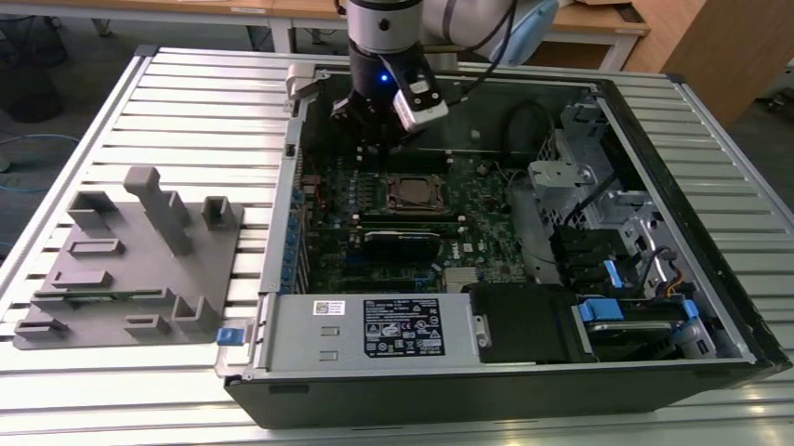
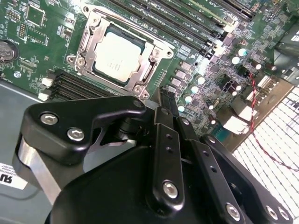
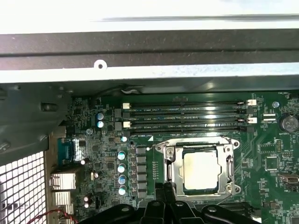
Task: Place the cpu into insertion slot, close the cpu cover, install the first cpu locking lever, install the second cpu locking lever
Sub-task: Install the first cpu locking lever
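Slatted table [image 1: 125, 93] carries the open case [image 1: 496, 395]; your gripper [image 2: 166, 95] (pinched narrow, holding nothing) hangs at the edge of the cpu cover [image 2: 158, 46], with the cpu [image 2: 119, 56] seated beneath: 1 low drift could gouge it.

The room light is soft and even from overhead, so the slatted metal desk [image 1: 186, 102] gleams pale with hardly a shadow. Inside the computer case [image 1: 694, 186] it is dimmer, and the motherboard [image 1: 372, 186] lies in shade below the arm, where a small blue lamp [image 1: 383, 78] glows. In the first wrist view the case rim [image 3: 149, 14] burns out to white. In the second wrist view the cpu [image 2: 119, 58] glares creamy white, and the black claw [image 2: 166, 99] shows only faint highlights.
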Robot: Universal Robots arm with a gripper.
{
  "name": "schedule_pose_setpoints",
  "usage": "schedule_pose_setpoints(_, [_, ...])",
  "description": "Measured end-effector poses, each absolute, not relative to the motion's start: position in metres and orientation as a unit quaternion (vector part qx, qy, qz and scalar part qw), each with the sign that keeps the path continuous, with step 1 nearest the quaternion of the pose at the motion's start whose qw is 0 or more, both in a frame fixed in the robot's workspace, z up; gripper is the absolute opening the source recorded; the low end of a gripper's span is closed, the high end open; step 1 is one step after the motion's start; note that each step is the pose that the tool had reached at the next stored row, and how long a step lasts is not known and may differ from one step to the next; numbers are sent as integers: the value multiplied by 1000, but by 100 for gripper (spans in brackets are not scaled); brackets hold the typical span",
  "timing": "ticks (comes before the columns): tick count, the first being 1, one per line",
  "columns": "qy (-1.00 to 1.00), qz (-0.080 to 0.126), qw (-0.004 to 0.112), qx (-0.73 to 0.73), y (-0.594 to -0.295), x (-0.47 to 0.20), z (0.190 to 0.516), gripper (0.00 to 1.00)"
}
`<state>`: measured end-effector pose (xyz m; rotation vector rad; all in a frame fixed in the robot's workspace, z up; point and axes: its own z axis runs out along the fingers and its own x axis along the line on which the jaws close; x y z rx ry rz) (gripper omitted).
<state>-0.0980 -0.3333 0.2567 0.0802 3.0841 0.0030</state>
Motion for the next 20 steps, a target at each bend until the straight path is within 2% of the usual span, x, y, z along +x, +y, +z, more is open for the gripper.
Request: schedule_pose_setpoints(20, [999,1,28,26,-331,-112,260,11])
